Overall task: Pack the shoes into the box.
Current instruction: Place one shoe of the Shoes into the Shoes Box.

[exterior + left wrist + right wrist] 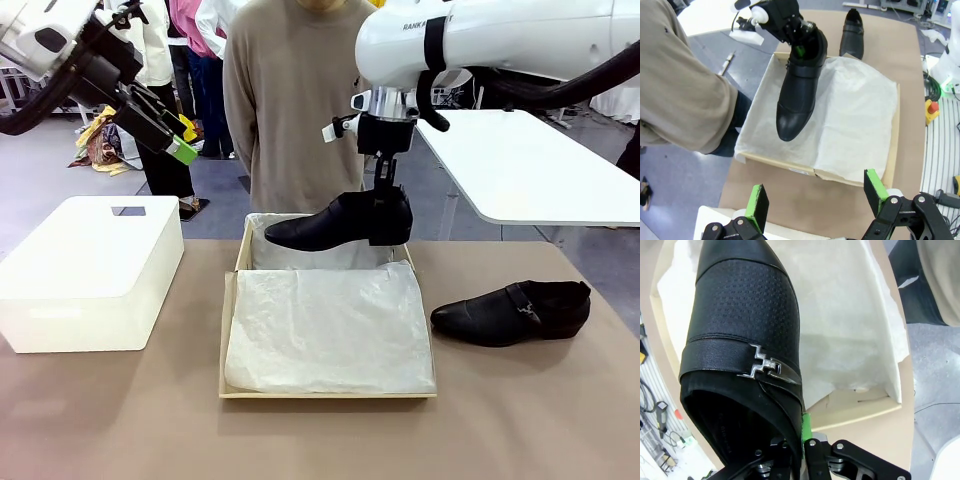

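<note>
Left of the box (228,330), the left gripper (178,140) hangs spread wide, empty. Over the box's far end the glossy black lifted shoe (335,222) lies level, toe leftward, the right gripper (386,200) clamped on its heel rim. Right of the box, the other shoe (510,312) sits on the desk (320,440), toe leftward.

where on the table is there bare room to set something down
Widest: the table strip between the box and the near edge; next, the right corner in front of the loose shoe. Crowded: the narrow gap between white bin and box, and the box's far end under the held shoe.
</note>
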Robot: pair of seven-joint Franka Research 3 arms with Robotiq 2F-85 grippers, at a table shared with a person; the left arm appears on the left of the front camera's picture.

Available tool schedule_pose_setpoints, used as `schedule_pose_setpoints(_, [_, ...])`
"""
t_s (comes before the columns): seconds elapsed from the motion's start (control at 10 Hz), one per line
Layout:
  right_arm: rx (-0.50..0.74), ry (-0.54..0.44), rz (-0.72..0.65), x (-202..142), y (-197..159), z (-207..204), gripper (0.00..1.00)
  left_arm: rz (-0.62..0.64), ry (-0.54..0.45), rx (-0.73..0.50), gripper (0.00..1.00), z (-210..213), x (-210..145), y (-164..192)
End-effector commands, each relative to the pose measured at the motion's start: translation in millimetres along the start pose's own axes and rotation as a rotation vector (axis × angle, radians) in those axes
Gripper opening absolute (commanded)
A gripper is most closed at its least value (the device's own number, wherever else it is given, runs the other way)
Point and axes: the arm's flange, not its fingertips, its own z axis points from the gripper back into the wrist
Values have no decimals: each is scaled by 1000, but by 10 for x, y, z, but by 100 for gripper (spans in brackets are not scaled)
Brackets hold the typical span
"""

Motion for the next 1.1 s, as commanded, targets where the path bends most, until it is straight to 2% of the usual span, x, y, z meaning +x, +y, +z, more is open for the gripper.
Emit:
schedule_pose_setpoints(0.0, [-51,-2,-36,70,3,-104,0,-12,-25,-16,100,1,-34,-6])
schedule_pose_setpoints(0.5, [-73,-22,16,134,-114,-491,0,-12,-25,-16,100,1,-34,-6])
schedule_pose_setpoints(1.0, [-68,-50,6,157,-257,-769,0,-12,-25,-16,100,1,-34,-6])
